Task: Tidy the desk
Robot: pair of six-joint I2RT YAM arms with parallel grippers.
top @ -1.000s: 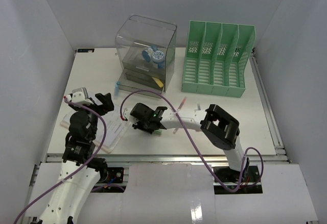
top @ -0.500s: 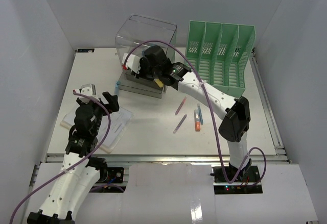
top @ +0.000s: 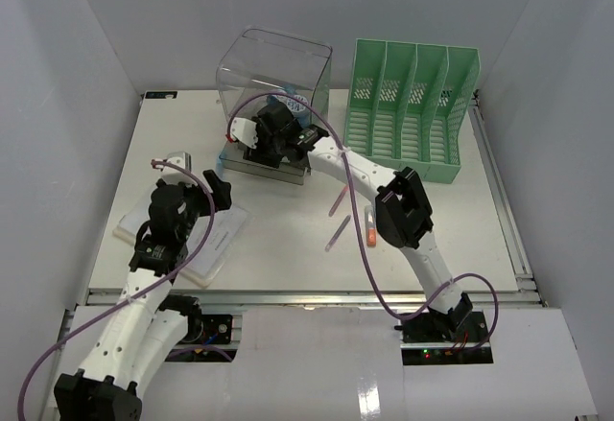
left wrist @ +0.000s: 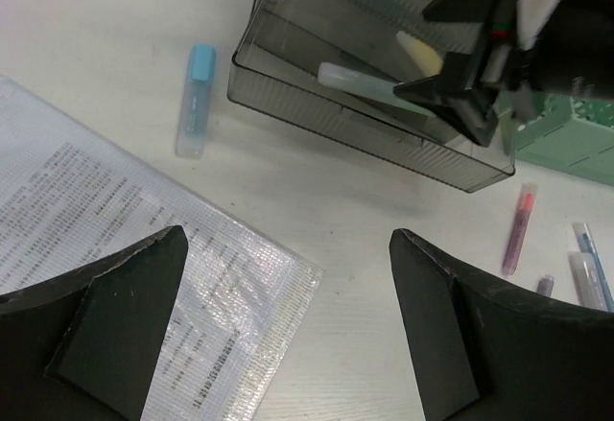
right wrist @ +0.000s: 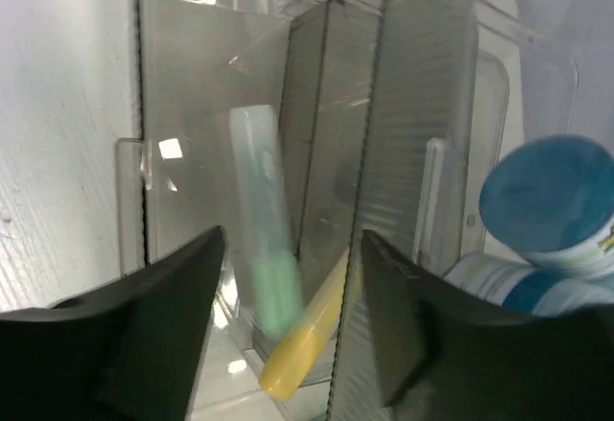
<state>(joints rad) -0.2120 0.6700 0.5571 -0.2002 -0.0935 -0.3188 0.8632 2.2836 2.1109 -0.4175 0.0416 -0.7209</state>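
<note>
The white desk (top: 182, 143) holds a clear drawer box (top: 273, 66) with its lower drawer (top: 251, 164) pulled open. My right gripper (top: 278, 143) hovers over that drawer, jaws open and holding nothing. In the right wrist view (right wrist: 293, 239) a green marker (right wrist: 264, 239) and a yellow marker (right wrist: 307, 344) lie in the drawer between the fingers. The left wrist view shows the same drawer (left wrist: 317, 105) and green marker (left wrist: 360, 83). My left gripper (top: 197, 186) is open and empty, above the corner of a document sleeve (left wrist: 96, 229).
A blue marker (top: 220, 164) lies left of the drawer. A pink pen (top: 339, 198), a purple pen (top: 336, 234) and an orange marker (top: 369, 231) lie mid-desk beside the right arm. A green file rack (top: 408, 109) stands back right. Blue tape rolls (right wrist: 547, 196) sit inside the box.
My right arm swung from mid-desk to the drawer box and rose over the open drawer; the green marker now lies in it. My left gripper shifted slightly right.
</note>
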